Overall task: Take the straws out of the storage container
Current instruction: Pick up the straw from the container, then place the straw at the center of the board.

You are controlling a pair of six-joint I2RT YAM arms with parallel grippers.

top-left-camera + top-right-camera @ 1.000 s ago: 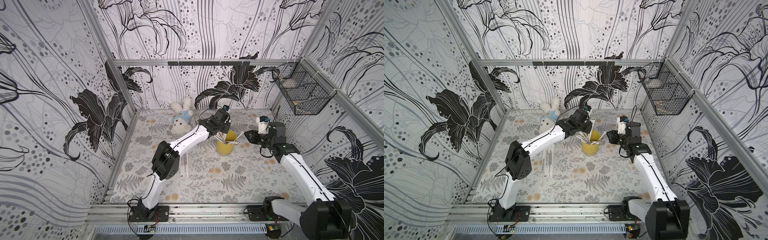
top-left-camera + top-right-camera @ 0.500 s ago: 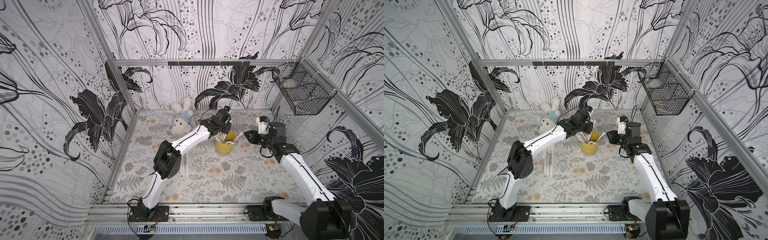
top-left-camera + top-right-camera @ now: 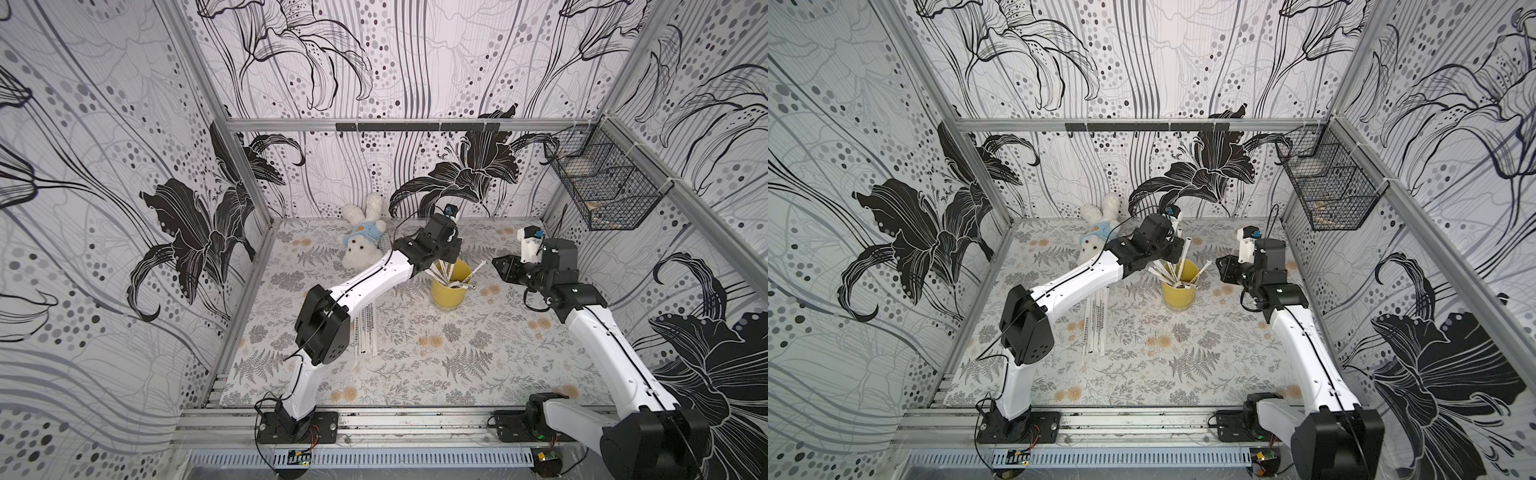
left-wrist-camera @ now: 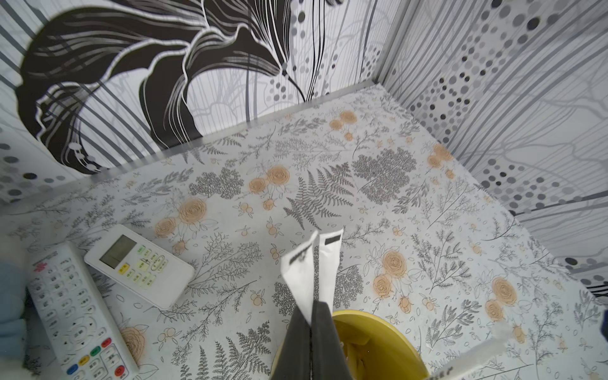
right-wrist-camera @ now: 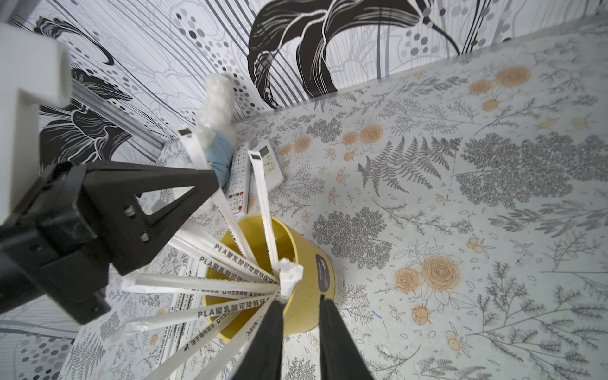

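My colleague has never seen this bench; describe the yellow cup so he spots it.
Start at the fern-patterned tabletop, toward its back wall. Right of the white plush rabbit stands the yellow cup, upright, with white wrapped straws fanning out. It alone is solid yellow.

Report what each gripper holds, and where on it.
Left gripper pinches one straw near its top end; right gripper holds nothing.

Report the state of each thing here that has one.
Left hand: shut on one straw.
Right hand: open, empty.
Yellow cup: upright, other straws fanned inside.
Straws on the table: lying flat, out of the cup.
Remotes: lying face up.
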